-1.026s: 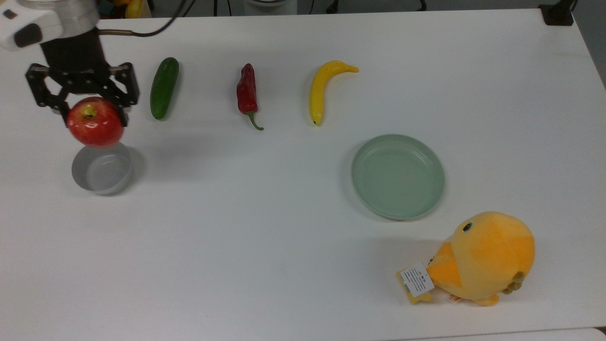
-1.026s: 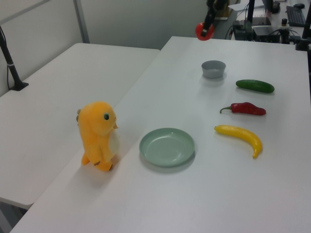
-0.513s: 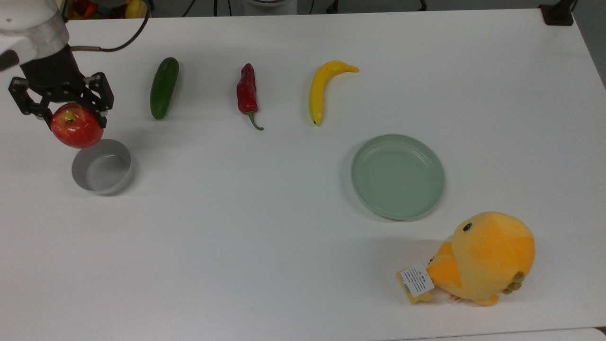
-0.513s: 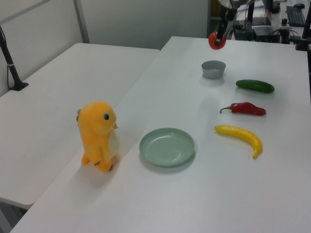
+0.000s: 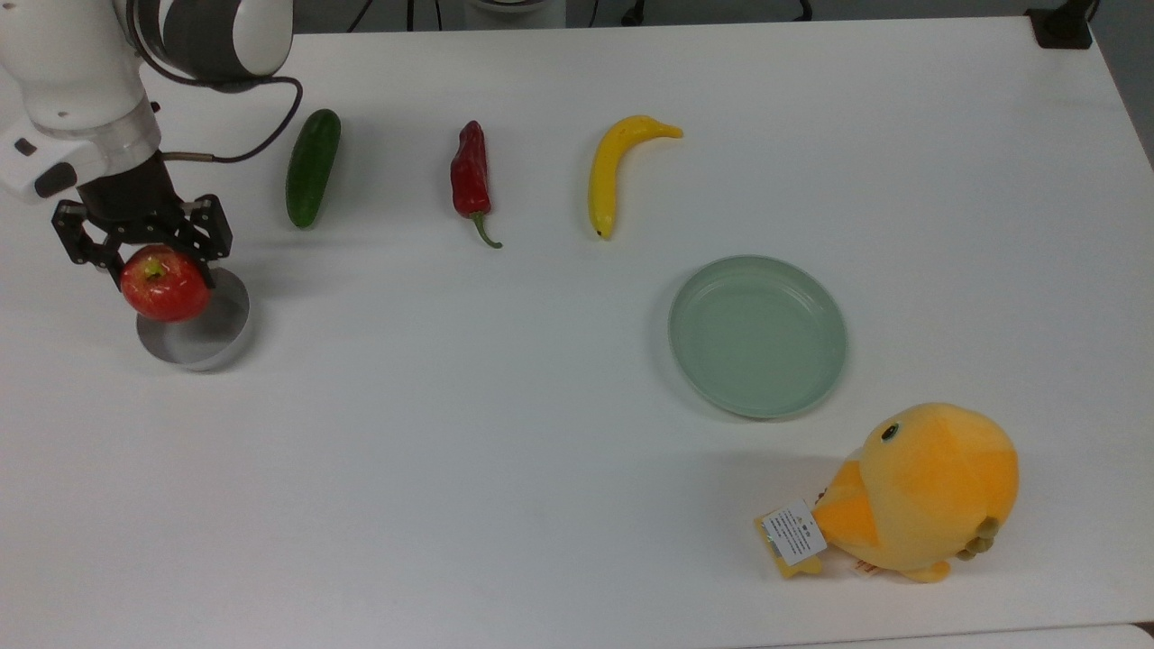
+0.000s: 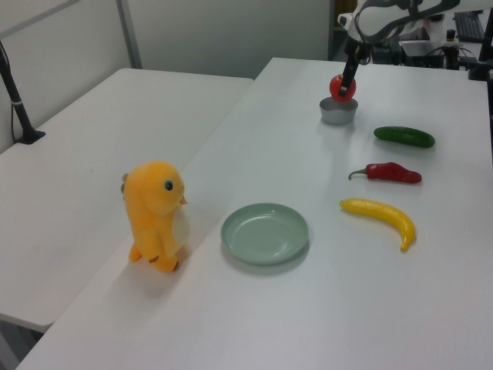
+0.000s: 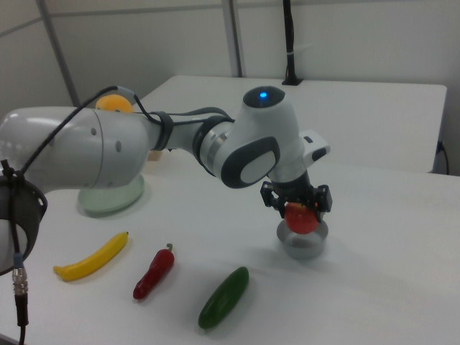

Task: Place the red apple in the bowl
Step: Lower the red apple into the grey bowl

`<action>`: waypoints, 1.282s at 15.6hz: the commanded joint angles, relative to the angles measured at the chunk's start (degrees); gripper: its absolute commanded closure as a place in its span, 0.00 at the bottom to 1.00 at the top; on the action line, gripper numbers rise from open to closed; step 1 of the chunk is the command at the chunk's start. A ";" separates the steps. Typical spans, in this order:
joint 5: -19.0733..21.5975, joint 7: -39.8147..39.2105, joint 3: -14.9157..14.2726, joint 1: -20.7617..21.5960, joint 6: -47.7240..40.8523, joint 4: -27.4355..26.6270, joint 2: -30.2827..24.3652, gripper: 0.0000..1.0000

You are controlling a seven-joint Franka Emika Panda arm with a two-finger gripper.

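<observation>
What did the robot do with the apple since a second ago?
The hand carried the red apple down toward the bowl; the left view shows it dropping from high above the table to just over the rim. The hand is still closed on the apple. The bowl, cucumber, chili pepper, banana, plate and plush toy stayed put.

hand (image 5: 144, 248) lowered, red apple (image 5: 165, 285) over bowl (image 5: 216, 333)
</observation>
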 commanded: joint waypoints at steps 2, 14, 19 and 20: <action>4.58 -1.57 -0.38 0.45 4.34 -1.58 0.57 0.93; 4.94 -0.08 -0.38 1.68 9.88 -3.60 3.74 0.40; 4.94 1.68 -0.29 1.60 9.79 -3.51 3.56 0.00; 4.94 1.68 -0.29 1.60 9.62 -3.51 3.47 0.00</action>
